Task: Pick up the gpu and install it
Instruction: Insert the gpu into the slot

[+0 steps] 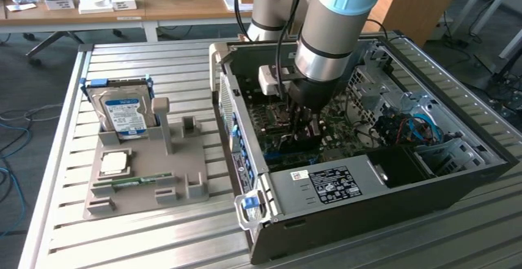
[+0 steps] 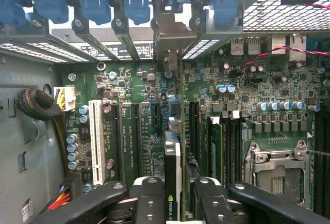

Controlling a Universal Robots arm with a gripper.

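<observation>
The gpu (image 2: 172, 152) stands on edge inside the open computer case (image 1: 456, 165). Its lower edge is down at a slot of the green motherboard (image 2: 139, 84), and its silver bracket (image 2: 167, 33) is up against the rear slot openings. My gripper (image 2: 178, 182) straddles its near end, one black finger (image 2: 149, 198) against the board face and the other (image 2: 209, 198) against the dark cooler side. In the exterior view the gripper (image 1: 297, 128) reaches straight down into the middle of the case, hiding the card there.
A grey holder tray (image 1: 147, 177) to the exterior view's left carries a hard drive (image 1: 124, 113), a CPU (image 1: 112, 162) and a RAM stick (image 1: 134, 182). Near the card are a white slot (image 2: 95, 141), a seated memory stick (image 2: 214, 146), the CPU socket (image 2: 276, 167) and a cable bundle (image 2: 36, 105).
</observation>
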